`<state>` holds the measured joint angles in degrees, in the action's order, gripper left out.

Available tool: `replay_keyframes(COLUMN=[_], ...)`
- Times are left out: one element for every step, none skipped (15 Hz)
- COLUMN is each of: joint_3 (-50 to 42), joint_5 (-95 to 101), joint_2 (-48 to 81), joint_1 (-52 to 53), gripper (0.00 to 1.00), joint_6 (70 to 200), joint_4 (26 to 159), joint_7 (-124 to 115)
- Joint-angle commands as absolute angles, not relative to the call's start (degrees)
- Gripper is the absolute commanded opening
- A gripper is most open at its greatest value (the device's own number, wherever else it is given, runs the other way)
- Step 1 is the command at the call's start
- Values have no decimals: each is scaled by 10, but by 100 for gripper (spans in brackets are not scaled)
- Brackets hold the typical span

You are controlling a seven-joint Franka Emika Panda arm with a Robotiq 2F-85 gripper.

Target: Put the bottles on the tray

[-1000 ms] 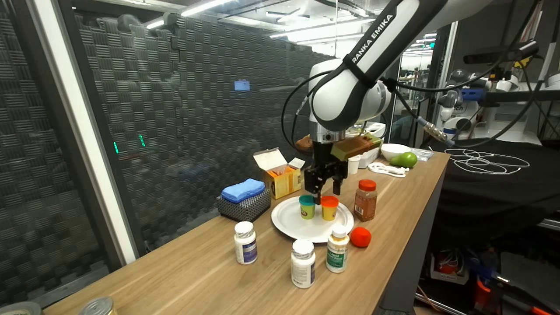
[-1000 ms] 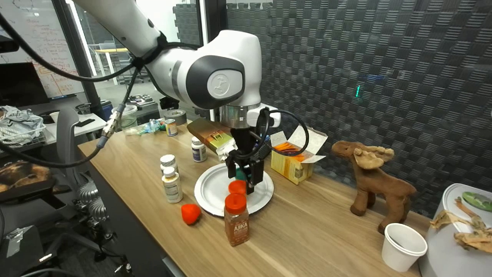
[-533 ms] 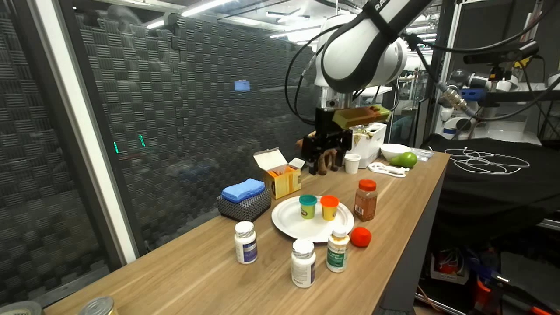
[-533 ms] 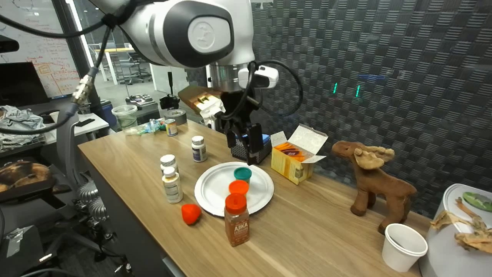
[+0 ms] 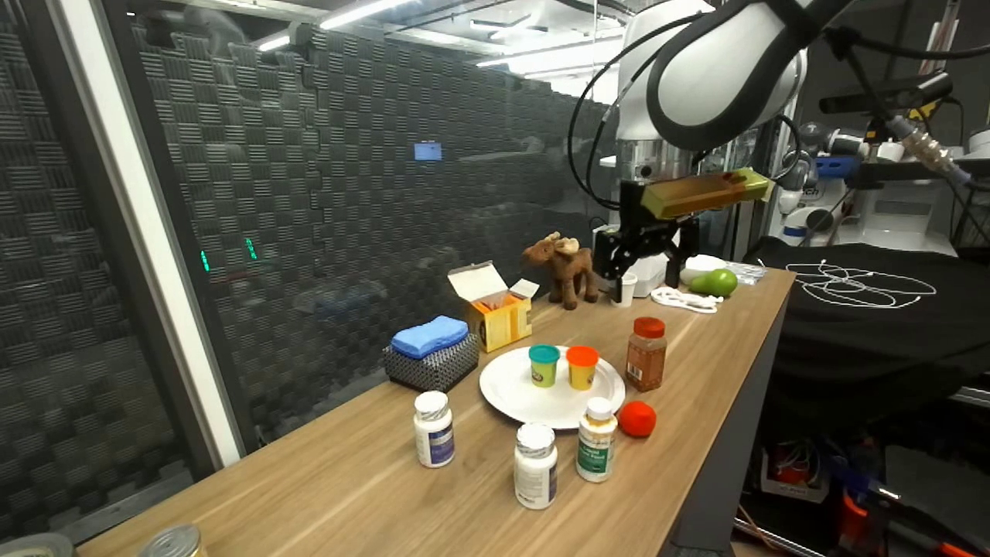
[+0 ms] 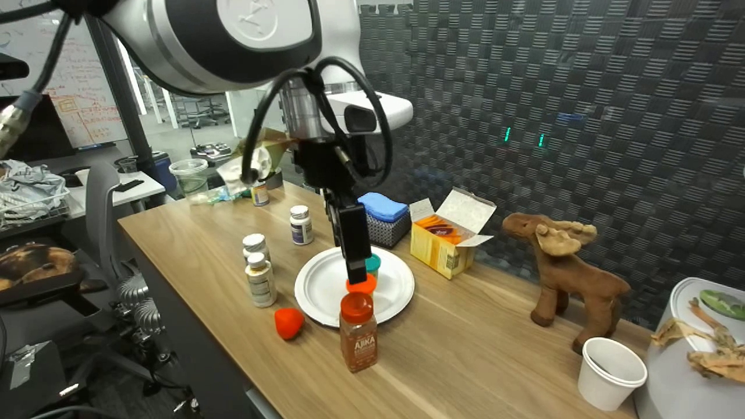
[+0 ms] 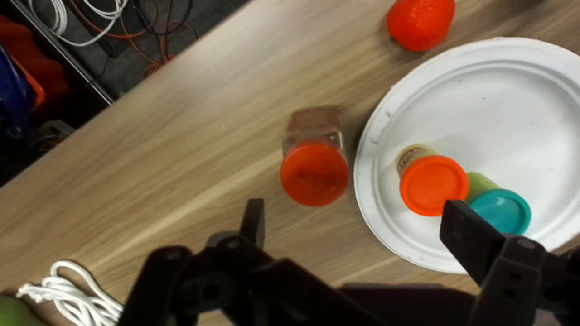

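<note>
Three white bottles stand upright on the table beside the plate: one with a purple label (image 5: 435, 433), one with its text side showing (image 5: 535, 472), one with a green label (image 5: 596, 445). An orange-red jar-like bottle (image 5: 646, 360) with a red cap stands at the plate's other side; it also shows in the wrist view (image 7: 314, 172). The round white plate (image 5: 503, 394) bears a green tub with teal lid (image 5: 544, 370) and a yellow tub with orange lid (image 5: 582, 371). My gripper (image 5: 646, 285) is open and empty, raised above the table; the wrist view shows its spread fingers (image 7: 353, 210).
A red-orange round object (image 5: 637, 419) lies beside the plate. An open yellow box (image 5: 504, 321), a dark box with blue cloth (image 5: 431, 360) and a toy moose (image 5: 568, 271) stand along the glass. Paper cups (image 6: 611, 372) and a white cord (image 7: 81, 294) lie farther along.
My gripper was low over the tubs on the plate. It has risen and moved away from the plate's middle, towards the red-capped bottle's side. The tubs and bottles have not moved.
</note>
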<state>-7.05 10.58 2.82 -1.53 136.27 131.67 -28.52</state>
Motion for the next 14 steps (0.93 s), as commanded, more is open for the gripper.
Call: replay_keyframes(joint_3=[-65, -65, -66, -67, -69, -71, -72, -73, -73, -73, -73, -72, -71, -71], joint_5=[122, 119, 116, 113, 114, 113, 106, 103, 97, 88, 80, 70, 61, 52], joint_2=[19, 24, 30, 35, 40, 47, 53, 58, 62, 67, 71, 76, 79, 84], joint_1=[-23, -24, -25, -26, -28, -31, -33, -36, -38, -40, -43, -45, -46, -48], gripper=[100, 100, 100, 100, 100, 100, 100, 100, 100, 100, 100, 100, 100, 100], joint_6=[1351, 1355, 1358, 1357, 1360, 1360, 1358, 1356, 1353, 1351, 1350, 1354, 1357, 1361], joint_4=[1336, 1337, 1335, 1332, 1329, 1325, 1321, 1317, 1314, 1312, 1310, 1309, 1307, 1304], joint_7=[-312, -306, -299, -295, -294, -293, -286, -285, -280, -273, -267, -257, -246, -237])
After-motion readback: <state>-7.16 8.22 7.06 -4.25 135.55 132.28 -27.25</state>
